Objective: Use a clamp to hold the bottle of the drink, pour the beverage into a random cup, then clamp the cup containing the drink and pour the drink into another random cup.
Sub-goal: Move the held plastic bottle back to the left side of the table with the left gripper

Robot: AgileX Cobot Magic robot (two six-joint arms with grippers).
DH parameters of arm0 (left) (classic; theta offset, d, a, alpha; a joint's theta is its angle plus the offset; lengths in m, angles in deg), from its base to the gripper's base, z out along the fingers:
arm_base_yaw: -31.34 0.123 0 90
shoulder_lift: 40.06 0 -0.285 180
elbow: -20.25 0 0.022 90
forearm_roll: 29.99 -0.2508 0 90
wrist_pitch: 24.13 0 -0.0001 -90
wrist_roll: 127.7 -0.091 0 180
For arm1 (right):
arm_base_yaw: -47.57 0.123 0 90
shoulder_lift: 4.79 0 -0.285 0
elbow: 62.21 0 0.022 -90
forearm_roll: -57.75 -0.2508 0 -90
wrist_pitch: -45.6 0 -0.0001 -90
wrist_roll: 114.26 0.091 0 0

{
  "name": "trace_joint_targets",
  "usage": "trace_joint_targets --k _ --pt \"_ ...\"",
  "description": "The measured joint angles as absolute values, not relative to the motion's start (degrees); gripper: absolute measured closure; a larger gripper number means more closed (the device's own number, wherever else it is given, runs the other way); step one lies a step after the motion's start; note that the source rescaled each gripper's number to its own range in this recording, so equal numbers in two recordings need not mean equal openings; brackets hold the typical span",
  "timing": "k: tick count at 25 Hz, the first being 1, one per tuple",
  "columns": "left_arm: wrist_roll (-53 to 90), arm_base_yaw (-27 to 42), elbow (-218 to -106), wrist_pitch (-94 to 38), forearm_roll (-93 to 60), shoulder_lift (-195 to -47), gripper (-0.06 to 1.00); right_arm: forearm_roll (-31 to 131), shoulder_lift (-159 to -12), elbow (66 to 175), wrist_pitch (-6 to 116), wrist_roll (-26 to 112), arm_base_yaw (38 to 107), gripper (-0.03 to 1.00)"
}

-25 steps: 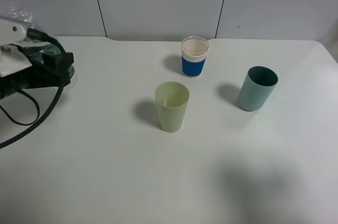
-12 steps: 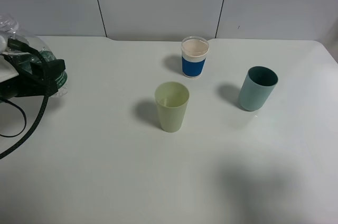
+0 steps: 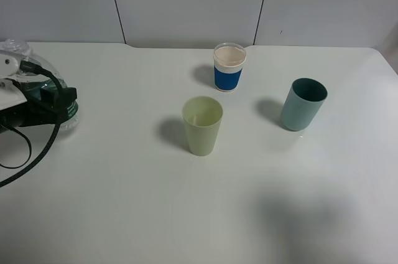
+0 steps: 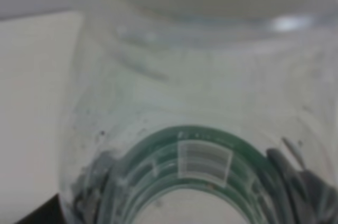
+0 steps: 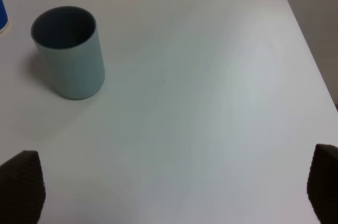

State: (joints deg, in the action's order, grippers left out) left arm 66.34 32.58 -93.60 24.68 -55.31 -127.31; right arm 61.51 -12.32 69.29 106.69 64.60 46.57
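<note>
Since a second ago the left gripper (image 3: 45, 99) has pulled back toward the left edge of the exterior view and then sunk a little, and the bottle (image 3: 67, 107) has gone with it; the three cups have not stirred. I read the left gripper as clamped shut on the bottle: in the left wrist view its clear ribbed wall and green label (image 4: 206, 102) fill most of the picture, right up against the camera. The bottle sits at the far left of the table (image 3: 186, 214), its clear shoulder toward the back-left and its label end toward the cups; I cannot tell whether it truly leans or only looks so from above.

What my coming move turns on is this: every cup lies to the right of the bottle, well apart from it. The pale green cup (image 3: 202, 125) is the nearest; the blue-banded paper cup (image 3: 229, 68) stands behind it; the teal tumbler (image 3: 303, 104) is farthest. I judge the bottle is about to be set down at the left.

The right gripper (image 5: 171, 187) hangs wide open and empty, close to the tumbler (image 5: 67, 52).
</note>
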Motion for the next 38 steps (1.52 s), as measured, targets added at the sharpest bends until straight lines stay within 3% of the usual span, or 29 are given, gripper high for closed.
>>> trace_joint_targets --k 16,38 --pt "58.2 32.65 -93.65 39.53 -55.39 -144.71 0.86 61.51 -12.32 69.29 106.69 64.6 46.57 -0.03" --pt "51.63 32.65 -93.65 42.63 -56.23 -152.22 0.86 61.51 -12.32 69.29 106.69 64.6 46.57 -0.03"
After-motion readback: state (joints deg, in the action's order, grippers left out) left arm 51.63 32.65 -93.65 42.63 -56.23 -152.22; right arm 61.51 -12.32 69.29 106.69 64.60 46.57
